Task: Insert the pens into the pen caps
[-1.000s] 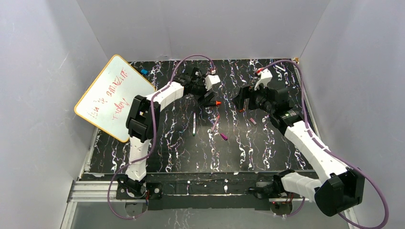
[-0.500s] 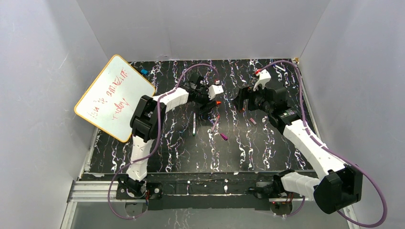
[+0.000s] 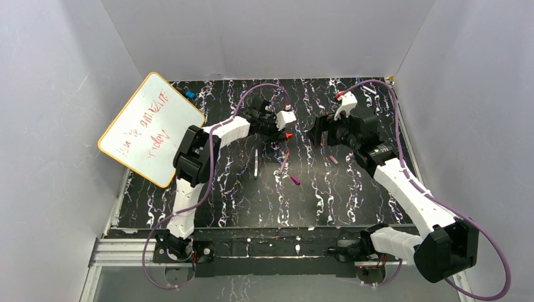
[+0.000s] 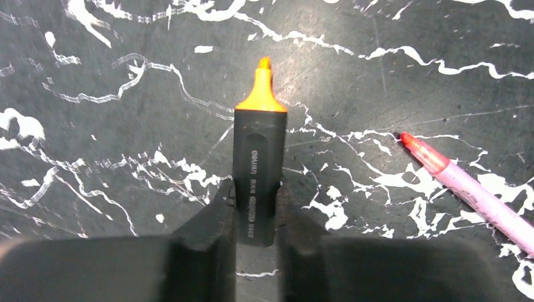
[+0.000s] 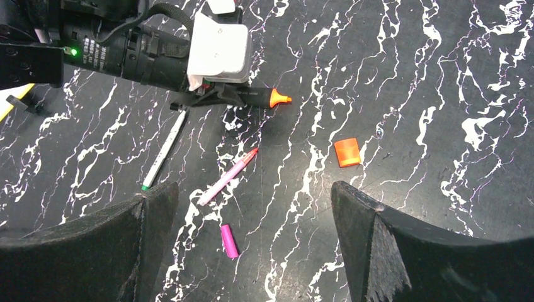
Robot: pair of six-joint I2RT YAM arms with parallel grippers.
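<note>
The thick black pen (image 4: 258,170) with an orange tip lies on the marbled mat, and my left gripper (image 4: 257,195) is shut on its barrel, fingers pressed to both sides. From above, the left gripper (image 3: 280,131) sits at mid-back. The pink pen (image 5: 228,177), the whitish pen (image 5: 163,151) with a green tip and the magenta cap (image 5: 229,241) lie nearer the front. An orange cap (image 5: 347,152) lies right of the black pen's tip. My right gripper (image 5: 253,189) hovers wide open above these, holding nothing. A dark purple cap (image 3: 333,160) lies beside the right arm.
A whiteboard (image 3: 151,129) with red writing leans at the left edge of the mat, with a small blue object (image 3: 189,94) behind it. White walls enclose the table on three sides. Purple cables loop over both arms.
My left gripper has come down to the mat and shut its jaws on the black pen. The right arm has hardly moved and stays open.
</note>
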